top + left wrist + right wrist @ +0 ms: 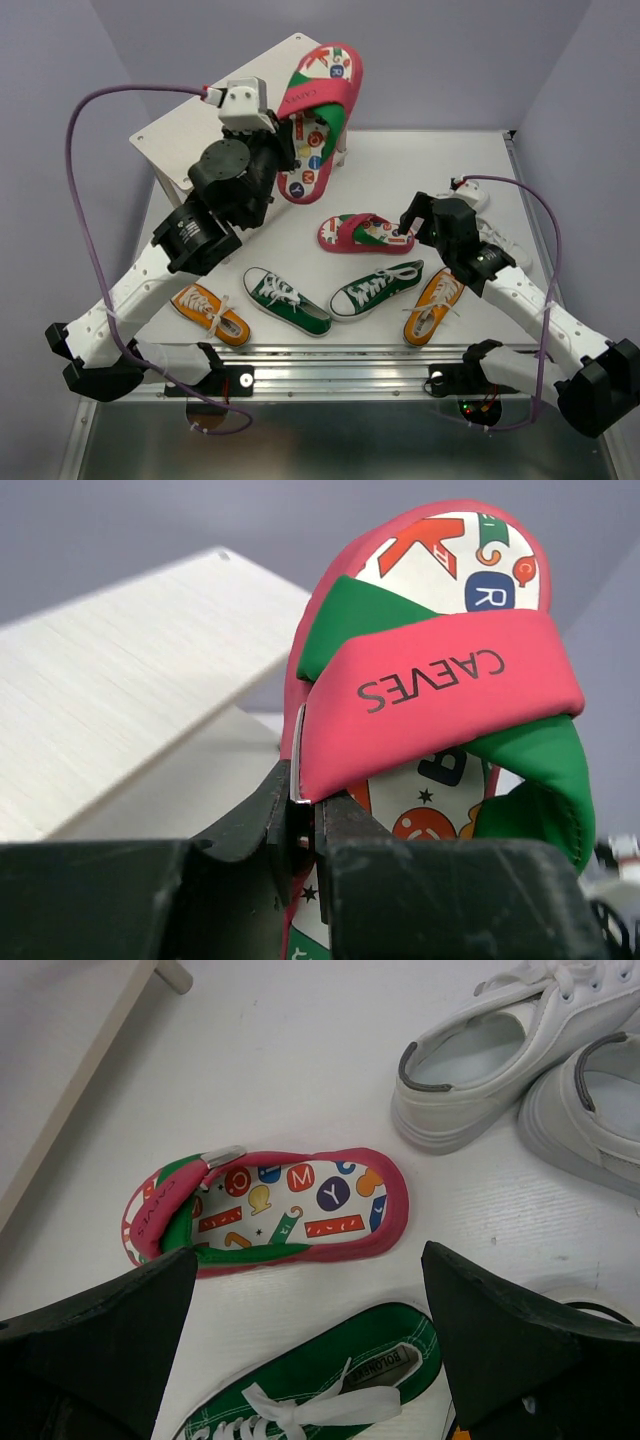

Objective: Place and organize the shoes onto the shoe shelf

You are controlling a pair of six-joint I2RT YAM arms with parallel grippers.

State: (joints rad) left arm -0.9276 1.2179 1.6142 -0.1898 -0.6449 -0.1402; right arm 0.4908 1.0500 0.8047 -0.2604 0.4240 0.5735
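Note:
My left gripper (288, 128) is shut on the edge of a pink-red flip-flop (322, 100) and holds it raised, sole upright, beside the cream-white shelf (190, 125). In the left wrist view the jaws (315, 815) pinch the flip-flop (440, 680) next to the top board (110, 700). The other flip-flop (365, 233) lies flat on the table. My right gripper (410, 228) is open and empty above that flip-flop (270, 1210) and a green sneaker (320, 1390).
Two green sneakers (287, 299) (377, 288) and two orange sneakers (209, 314) (434, 305) lie along the near table edge. Two white sneakers (480, 1050) (590, 1100) sit at the right, mostly behind my right arm. A shelf leg (90, 1070) stands at left.

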